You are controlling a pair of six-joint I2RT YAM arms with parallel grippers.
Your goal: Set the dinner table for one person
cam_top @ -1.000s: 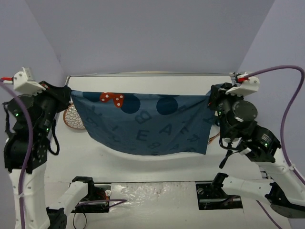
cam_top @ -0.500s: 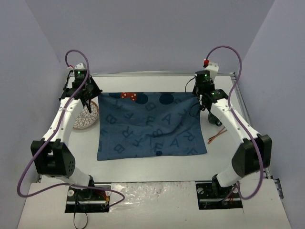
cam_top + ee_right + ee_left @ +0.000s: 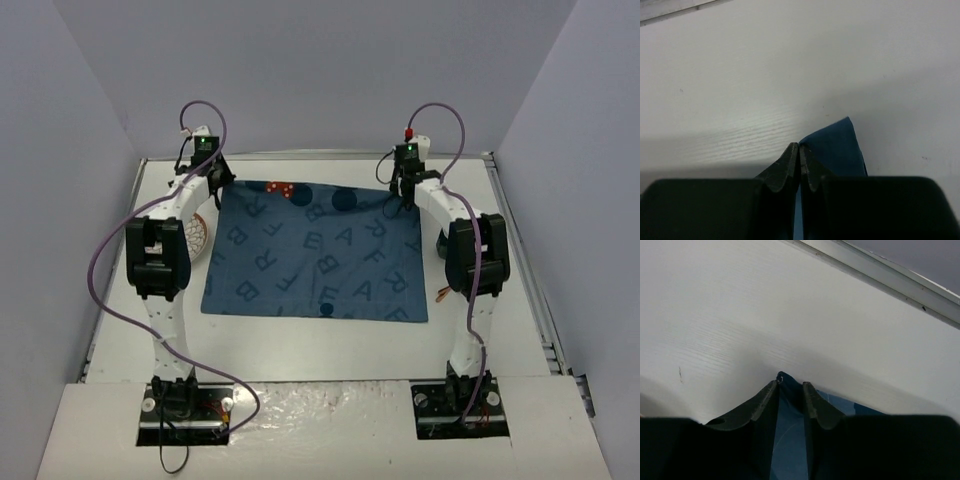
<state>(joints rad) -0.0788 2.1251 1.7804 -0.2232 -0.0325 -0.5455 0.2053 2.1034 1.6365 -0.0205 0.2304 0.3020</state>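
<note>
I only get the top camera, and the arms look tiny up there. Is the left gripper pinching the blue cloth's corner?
Observer: No. The left wrist view shows the left gripper with its fingers slightly apart, and the blue cloth showing in the gap.
Operator: What about the other one?
Observer: The right gripper is starting to open on its corner, and a blue tip pokes out beside the fingers.

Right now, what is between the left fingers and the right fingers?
The blue lettered placemat, lying on the dinner table; the top view shows it.
</note>
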